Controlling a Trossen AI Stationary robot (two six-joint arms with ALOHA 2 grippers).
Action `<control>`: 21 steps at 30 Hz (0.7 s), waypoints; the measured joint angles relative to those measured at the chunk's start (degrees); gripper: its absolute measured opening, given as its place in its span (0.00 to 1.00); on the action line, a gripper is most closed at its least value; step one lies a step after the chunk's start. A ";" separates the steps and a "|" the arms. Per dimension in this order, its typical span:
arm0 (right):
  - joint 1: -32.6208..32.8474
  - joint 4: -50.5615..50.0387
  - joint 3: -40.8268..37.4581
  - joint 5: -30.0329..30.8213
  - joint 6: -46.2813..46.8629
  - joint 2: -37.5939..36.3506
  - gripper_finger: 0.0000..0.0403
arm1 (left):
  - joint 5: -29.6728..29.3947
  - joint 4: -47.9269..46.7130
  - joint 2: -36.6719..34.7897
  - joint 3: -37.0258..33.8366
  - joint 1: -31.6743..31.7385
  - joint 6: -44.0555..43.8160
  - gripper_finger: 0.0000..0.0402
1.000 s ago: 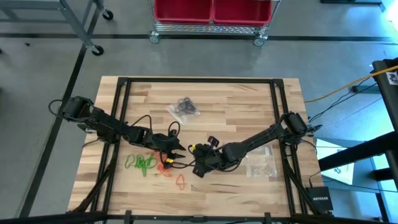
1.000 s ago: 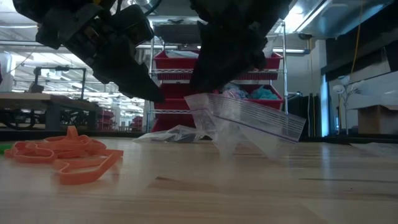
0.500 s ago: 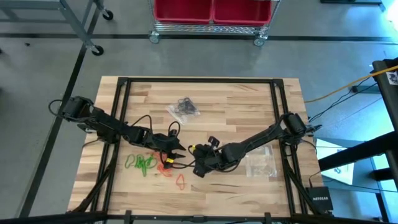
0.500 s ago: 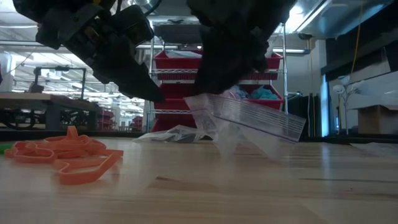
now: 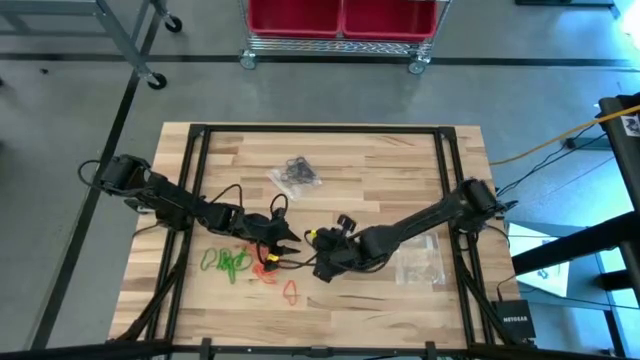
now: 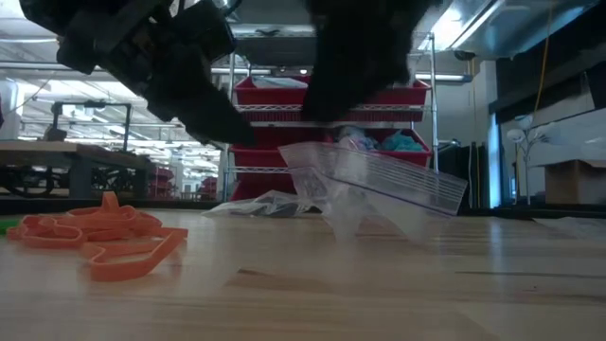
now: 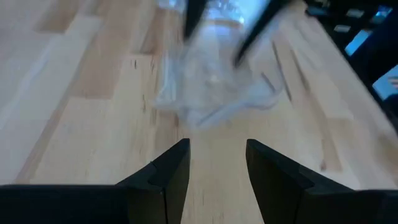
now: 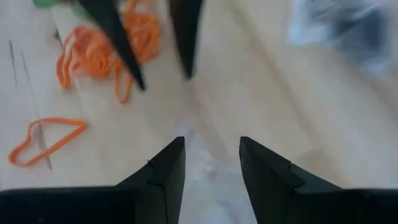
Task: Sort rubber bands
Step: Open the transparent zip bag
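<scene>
Orange rubber bands (image 5: 268, 268) (image 6: 95, 232) (image 8: 99, 50) lie in a heap on the table, with one loose orange loop (image 5: 290, 290) (image 8: 46, 140) nearer the front. Green rubber bands (image 5: 225, 262) lie to their left. A clear bag (image 6: 379, 185) (image 7: 211, 93) stands with its mouth rim raised under my right gripper (image 5: 320, 268) (image 8: 211, 155), whose fingers are apart. My left gripper (image 5: 288, 247) (image 7: 217, 162) hovers open and empty above the orange heap, pointing at the bag. My right gripper slants in from the table's right, rising above the clear bag's mouth end (image 6: 312, 156). Film (image 8: 208, 177) shows between its parted fingers. The rim stays raised while the bag's lower part rests on the table. No finger is inside the mouth.
A clear bag with black rubber bands (image 5: 295, 175) lies toward the far edge, and another clear bag (image 5: 420, 262) lies to the right by the right arm. The black frame rails (image 5: 200, 200) run along the table's sides.
My right gripper has risen a little. The clear bag has kept nearly the same place, its rim still raised.
</scene>
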 joint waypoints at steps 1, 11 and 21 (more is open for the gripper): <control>0.48 -2.17 0.41 0.55 -0.11 -1.29 0.35 | 0.01 0.74 0.00 0.00 0.00 0.00 0.37; 5.32 -11.98 -3.00 0.14 -11.98 -2.98 0.35 | 0.45 -2.08 0.24 1.67 -0.44 -1.80 0.37; 3.54 -5.47 -0.61 -8.19 -51.86 -2.96 0.35 | 0.43 -3.53 0.24 1.68 -0.43 -4.26 0.37</control>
